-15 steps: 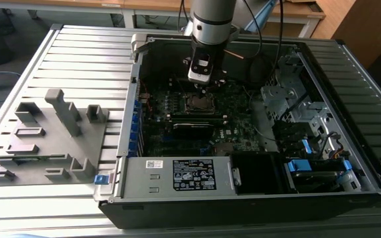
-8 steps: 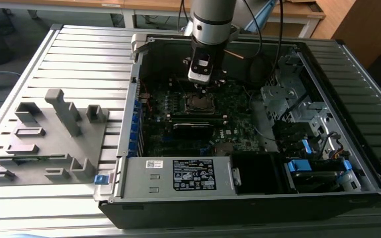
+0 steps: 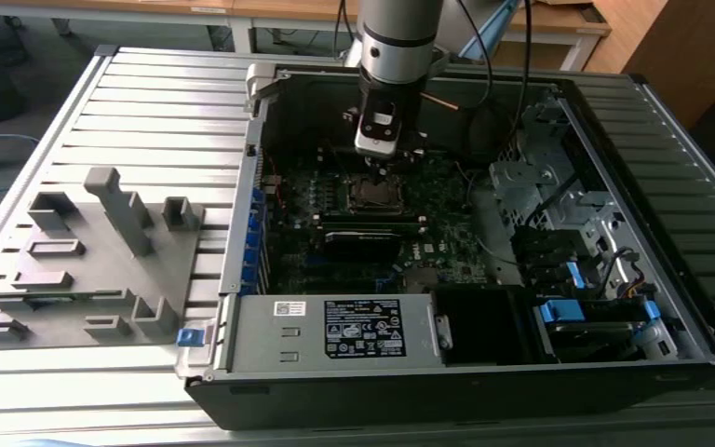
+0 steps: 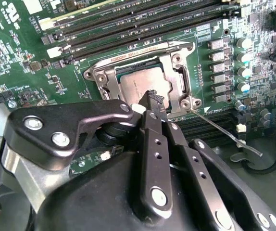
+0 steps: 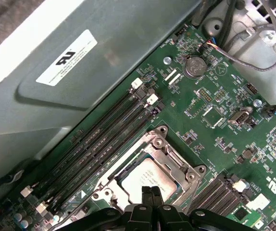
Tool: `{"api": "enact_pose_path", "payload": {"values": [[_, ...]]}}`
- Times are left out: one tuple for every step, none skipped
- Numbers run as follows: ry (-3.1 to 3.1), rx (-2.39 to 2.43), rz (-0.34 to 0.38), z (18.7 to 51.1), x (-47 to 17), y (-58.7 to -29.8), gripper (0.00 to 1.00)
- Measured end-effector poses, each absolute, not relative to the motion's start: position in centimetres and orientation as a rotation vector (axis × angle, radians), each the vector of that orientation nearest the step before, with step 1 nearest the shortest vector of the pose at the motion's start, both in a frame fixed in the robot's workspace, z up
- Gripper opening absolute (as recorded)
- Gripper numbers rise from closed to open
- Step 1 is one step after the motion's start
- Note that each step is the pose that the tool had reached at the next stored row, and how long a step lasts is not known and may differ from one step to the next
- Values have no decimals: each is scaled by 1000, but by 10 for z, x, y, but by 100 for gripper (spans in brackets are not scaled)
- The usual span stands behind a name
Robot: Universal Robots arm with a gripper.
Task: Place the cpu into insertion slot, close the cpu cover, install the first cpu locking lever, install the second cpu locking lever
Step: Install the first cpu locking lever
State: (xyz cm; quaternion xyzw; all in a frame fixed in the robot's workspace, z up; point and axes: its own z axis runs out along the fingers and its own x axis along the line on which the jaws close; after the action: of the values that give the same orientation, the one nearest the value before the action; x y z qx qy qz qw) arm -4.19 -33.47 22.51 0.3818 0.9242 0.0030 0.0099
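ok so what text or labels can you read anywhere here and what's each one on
Nothing can be quoted; print sits in these places:
big white label on the grey box, exterior view: print too small to read
white label on the grey metal panel, first wrist view: a dark mark, fine print unreadable
cpu cover, second wrist view: stamped line, too small to read
cpu: faint print, unreadable

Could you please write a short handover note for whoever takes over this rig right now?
Tool: shut, nothing seen in it, tips at the cpu; contact unclear.
The cpu sits in the insertion slot; the cpu cover appears down over it.
Done: cpu placed, cover apparently closed.
Left: one thin wire lever sticks out loose beside the slot, unlatched. Whether another is latched I cannot tell.
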Motion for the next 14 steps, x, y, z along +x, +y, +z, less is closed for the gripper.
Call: {"api": "enact_pose_path", "payload": {"values": [[2893,1173,9,225,-42,-335,11],[2902,1152,10,225,-42,-335,11],[2911,1129,10,225,-42,-335,11],[2920,1105,10,225,-42,-335,11],[2930,1079,11,225,-42,-335,11],[2940,1051,11,225,-42,-335,11],[2949,1026,11,225,-42,-335,11],[2958,1001,11,225,-42,-335,11],[2966,975,12,225,-42,-335,11],[2975,949,12,225,-42,-335,11],[2983,923,12,225,-42,-335,11],[2990,898,12,225,-42,-335,11],[2997,877,12,225,-42,-335,11],[2998,872,13,225,-42,-335,11]]}}
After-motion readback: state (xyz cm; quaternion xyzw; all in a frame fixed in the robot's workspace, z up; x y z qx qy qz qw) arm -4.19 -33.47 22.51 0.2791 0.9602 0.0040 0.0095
